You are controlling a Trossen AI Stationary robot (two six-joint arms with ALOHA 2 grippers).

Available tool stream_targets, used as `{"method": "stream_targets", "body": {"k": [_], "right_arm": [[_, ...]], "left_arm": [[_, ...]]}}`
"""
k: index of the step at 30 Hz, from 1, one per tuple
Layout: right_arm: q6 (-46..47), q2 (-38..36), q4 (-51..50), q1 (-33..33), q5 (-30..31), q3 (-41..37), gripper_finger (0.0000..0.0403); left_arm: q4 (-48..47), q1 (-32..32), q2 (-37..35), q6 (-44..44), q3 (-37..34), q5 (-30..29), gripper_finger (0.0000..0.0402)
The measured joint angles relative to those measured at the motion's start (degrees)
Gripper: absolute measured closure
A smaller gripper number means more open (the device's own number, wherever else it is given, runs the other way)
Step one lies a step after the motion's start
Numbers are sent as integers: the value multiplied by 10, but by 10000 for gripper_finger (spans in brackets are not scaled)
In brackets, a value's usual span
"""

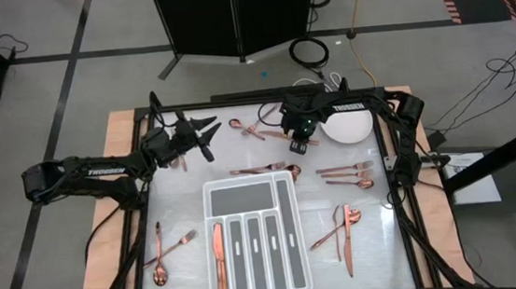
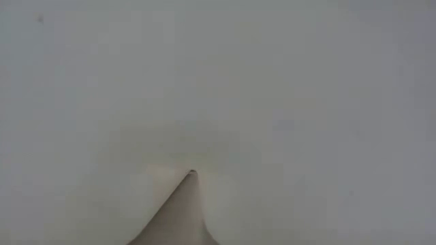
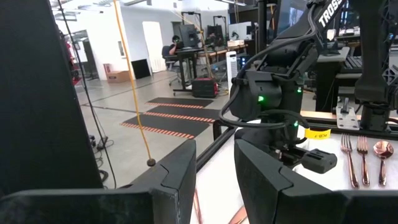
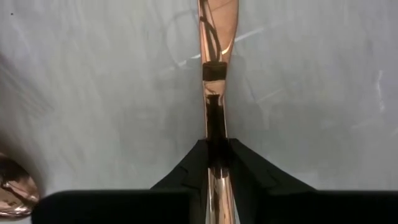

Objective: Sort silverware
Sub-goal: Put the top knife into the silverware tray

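White lettering "TROSSEN" reads on the left arm (image 1: 101, 170), left centre of the high view, and on the right arm (image 1: 349, 108), upper centre. A yellow label (image 3: 318, 134) at right in the left wrist view is illegible.

Both arms are matte black, built of jointed segments, with white "TROSSEN" lettering on the left arm (image 1: 87, 173) and the right arm (image 1: 353, 108). Black cables run along them. A green light glows on the right wrist housing (image 1: 299, 124). The left fingers (image 3: 180, 180) are dark, wedge-shaped plastic.
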Motion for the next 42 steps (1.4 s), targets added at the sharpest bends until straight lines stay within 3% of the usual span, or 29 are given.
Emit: {"method": "stream_targets", "body": {"k": [21,30,36,42], "right_arm": [[54,-120,-54,2,-6,-7,373],[-7,-157,-59,54,-146,-6,376],[-9,-158,-37,104,-198,-6,376],[-7,-165,7,132,-258,-6,376]], "left_arm": [[0,0,0,0,0,0,290],[0,0,0,0,0,0,290],[-1,0,0,0,0,3,290],[38,0,-12,-7,0,90,290]]}}
